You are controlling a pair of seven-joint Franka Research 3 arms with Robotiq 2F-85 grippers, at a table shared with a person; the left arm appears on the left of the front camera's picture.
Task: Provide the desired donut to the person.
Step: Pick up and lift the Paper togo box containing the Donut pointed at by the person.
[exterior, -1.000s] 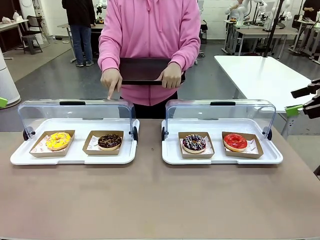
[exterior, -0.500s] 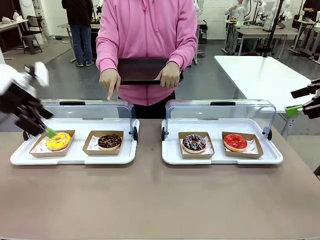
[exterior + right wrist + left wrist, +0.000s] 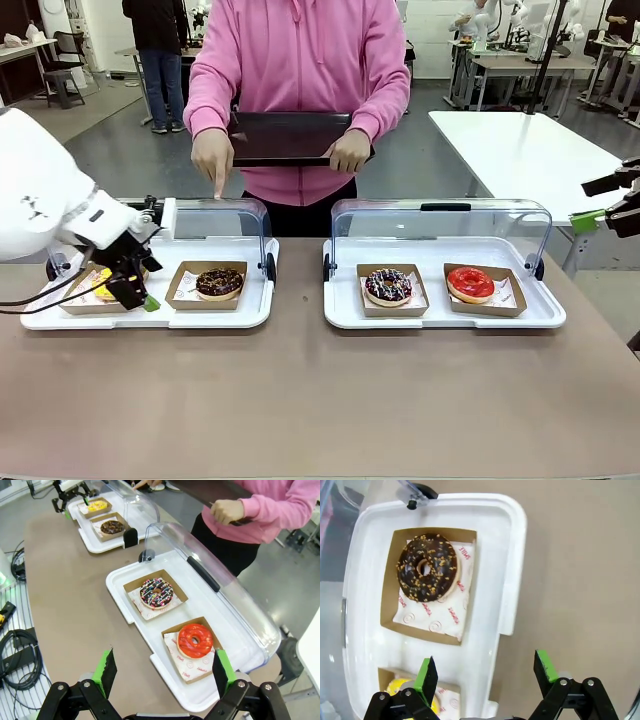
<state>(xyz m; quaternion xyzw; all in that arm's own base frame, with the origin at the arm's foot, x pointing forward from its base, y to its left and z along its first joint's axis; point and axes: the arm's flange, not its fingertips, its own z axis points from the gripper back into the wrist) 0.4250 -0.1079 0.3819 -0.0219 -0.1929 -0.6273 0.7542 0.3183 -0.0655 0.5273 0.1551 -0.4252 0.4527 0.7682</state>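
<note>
Now your left gripper (image 3: 484, 666) hangs spread and empty beside the yellow donut (image 3: 400, 686), your right gripper (image 3: 164, 664) likewise spread, empty.

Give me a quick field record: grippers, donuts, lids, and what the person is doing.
left gripper: open, empty, over the left tray's front edge by the yellow donut
right gripper: open, empty, raised near the table's right end
left tray donuts: yellow donut, chocolate nut donut
right tray donuts: chocolate sprinkle donut, red donut
lids: left lid and right lid both raised
person: one hand points down at the left lid; the other holds a dark tray
</note>
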